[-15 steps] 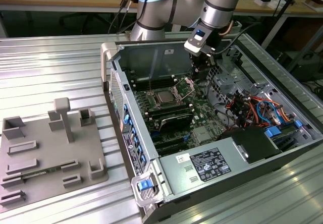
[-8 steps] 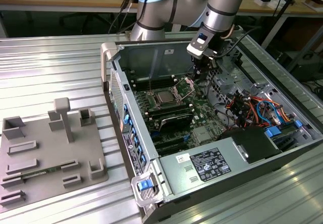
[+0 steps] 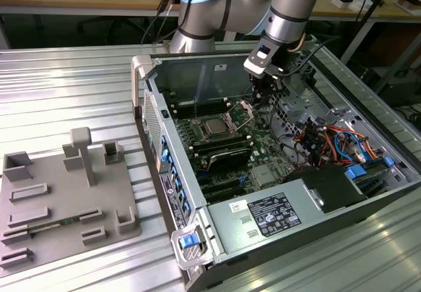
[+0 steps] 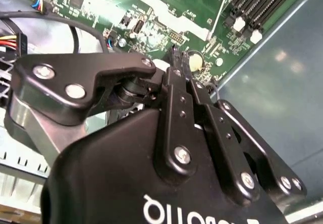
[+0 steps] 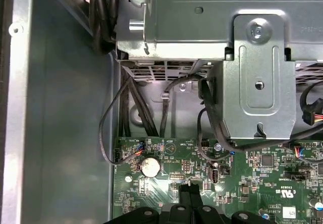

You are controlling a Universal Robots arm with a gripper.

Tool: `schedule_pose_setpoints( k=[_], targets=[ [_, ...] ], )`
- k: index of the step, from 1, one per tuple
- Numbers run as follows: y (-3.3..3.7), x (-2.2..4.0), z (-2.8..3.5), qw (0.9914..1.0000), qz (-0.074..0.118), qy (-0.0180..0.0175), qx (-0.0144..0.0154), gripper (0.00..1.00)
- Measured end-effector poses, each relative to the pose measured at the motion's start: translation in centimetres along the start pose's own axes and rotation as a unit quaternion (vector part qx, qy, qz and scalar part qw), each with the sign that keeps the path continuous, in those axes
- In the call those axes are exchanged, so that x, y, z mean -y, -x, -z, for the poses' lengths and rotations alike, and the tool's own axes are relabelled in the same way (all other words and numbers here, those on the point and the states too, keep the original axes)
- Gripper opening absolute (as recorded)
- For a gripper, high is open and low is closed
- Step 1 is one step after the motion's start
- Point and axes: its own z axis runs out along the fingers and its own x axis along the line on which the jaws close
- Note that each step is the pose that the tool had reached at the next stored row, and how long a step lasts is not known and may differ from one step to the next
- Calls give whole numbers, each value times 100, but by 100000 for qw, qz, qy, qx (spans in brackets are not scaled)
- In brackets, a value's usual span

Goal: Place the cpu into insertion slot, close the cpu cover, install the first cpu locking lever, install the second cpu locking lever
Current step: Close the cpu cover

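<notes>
In the exterior view the cpu [image 3: 214,127] lies flat with its silvery top up in the insertion slot [image 3: 201,121] on the green board inside the open computer case. The cpu cover [image 3: 243,112] stands raised on its hinge at the slot's far right edge. My gripper [image 3: 264,101] hangs just to the exterior view's right of the raised cover, a little above the board. Both wrist views show its black fingertips [image 4: 176,58] [image 5: 190,186] pressed together over the green board, with nothing between them.
Black memory slots [image 3: 223,150] run beside the socket. Coloured cables [image 3: 329,141] and a metal drive cage [image 5: 257,82] crowd the case's right side. A power supply [image 3: 270,216] fills the near end. A grey fixture plate [image 3: 66,200] lies on the table at the exterior view's left.
</notes>
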Motion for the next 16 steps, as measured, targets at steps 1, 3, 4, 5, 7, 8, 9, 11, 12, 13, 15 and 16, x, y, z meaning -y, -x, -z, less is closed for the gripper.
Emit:
schedule_pose_setpoints(
  k=[1,3,4,5,7,8,9,11,12,13,15,16],
  targets=[
    [1,-1,23,100000,-1,3,0,11],
    [3,-2,82,100000,0,1,5,11],
    [4,-2,93,100000,-1,0,9,11],
    [4,-2,94,100000,0,7,-7,11],
    [4,-2,94,100000,6,3,-4,11],
    [4,-2,95,100000,6,0,3,11],
    [4,-2,95,100000,8,1,4,11],
    [6,-1,96,100000,2,-1,14,11],
    [13,-1,96,100000,-1,-3,23,11],
    [32,-1,94,100000,-1,2,11,11],
    [75,-1,86,100000,3,0,13,11],
    [84,-1,80,100000,2,5,0,11]
  ],
)
